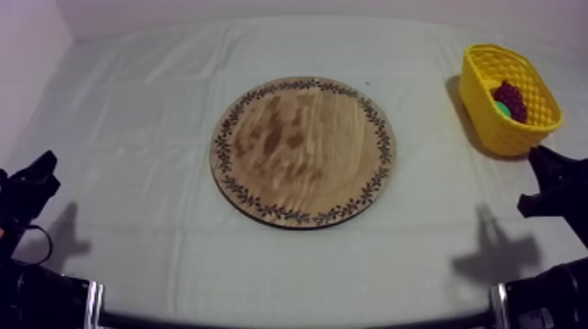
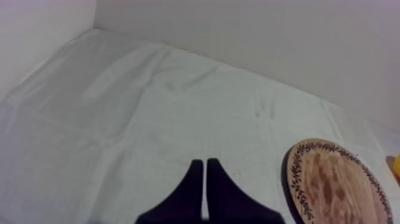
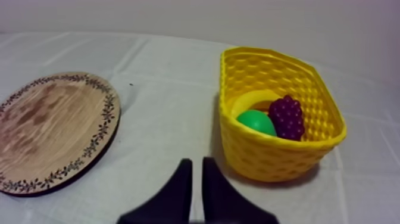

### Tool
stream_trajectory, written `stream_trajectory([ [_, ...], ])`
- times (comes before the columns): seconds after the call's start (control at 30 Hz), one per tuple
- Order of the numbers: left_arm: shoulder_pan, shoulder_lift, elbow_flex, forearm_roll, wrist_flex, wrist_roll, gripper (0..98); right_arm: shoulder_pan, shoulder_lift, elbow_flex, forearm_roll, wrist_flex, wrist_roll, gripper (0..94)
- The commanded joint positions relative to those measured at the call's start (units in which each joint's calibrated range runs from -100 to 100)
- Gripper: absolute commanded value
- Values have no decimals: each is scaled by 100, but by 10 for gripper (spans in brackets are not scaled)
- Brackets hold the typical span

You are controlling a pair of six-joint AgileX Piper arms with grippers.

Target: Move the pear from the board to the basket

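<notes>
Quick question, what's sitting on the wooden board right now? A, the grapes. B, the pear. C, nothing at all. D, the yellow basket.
C: the wooden board has nothing on it, while the pear and the bunch of grapes lie inside the yellow basket, which stands apart from the board.

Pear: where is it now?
In the right wrist view the pear lies in the basket beside the grapes; the basket stands at the table's right, off the board.
</notes>
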Motion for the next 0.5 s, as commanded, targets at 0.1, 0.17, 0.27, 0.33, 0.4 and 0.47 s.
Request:
stream_trajectory([
  [0.1, 2, 0, 0, 2, -1, -1, 1, -35, -5, 4, 66, 12, 104, 8],
  [0.17, 2, 0, 0, 2, -1, -1, 1, -39, -5, 4, 111, 56, 108, 7],
  [0.27, 2, 0, 0, 2, -1, -1, 1, -41, -6, 4, 139, 93, 151, 6],
  [0.33, 2, 0, 0, 2, -1, -1, 1, -38, -6, 4, 147, 103, 185, 6],
  [0.4, 2, 0, 0, 2, -1, -1, 1, -39, -6, 4, 149, 107, 201, 6],
  [0.47, 2, 0, 0, 2, -1, -1, 1, -74, -6, 4, 149, 114, 205, 5],
])
